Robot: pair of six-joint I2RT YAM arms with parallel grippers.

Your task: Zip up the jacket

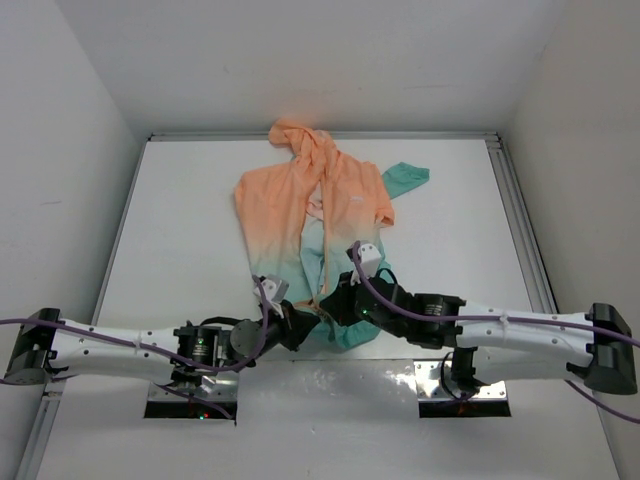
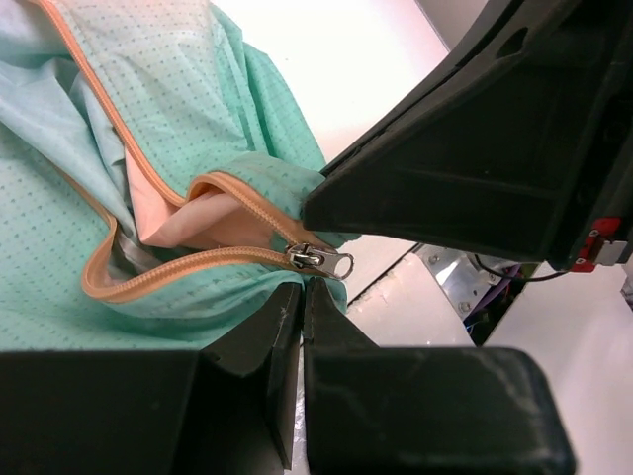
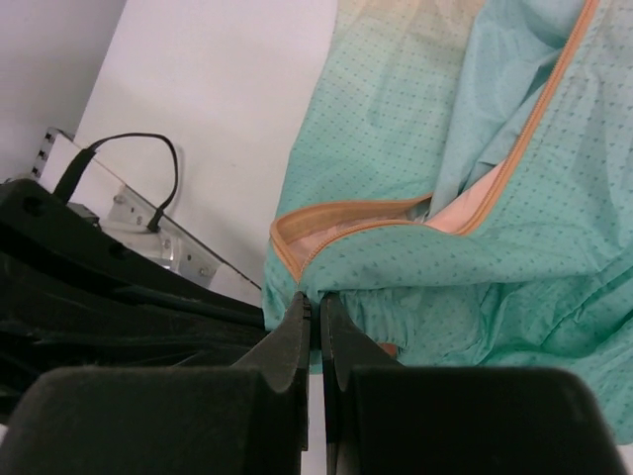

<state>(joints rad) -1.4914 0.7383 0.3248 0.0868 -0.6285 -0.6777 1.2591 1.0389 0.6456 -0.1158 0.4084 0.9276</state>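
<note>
Left pincer and right pincer each clench the teal hem of the jacket on the desk. Only the left wrist view shows the silver zipper slider. The jacket's length runs away from the arms, with the hood farthest.

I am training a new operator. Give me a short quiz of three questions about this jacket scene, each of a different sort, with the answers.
1. True or false: the jacket is already zipped up to the chest.
2. In the top view, which part of the jacket lies nearest the bottom edge of the picture? A. the hood B. the hem C. a shoulder
3. In the left wrist view, what colour is the zipper tape that leads to the silver slider?
Key: 1. False: the front lies open and the slider sits low, at the hem. 2. B. 3. Peach-orange.
</note>
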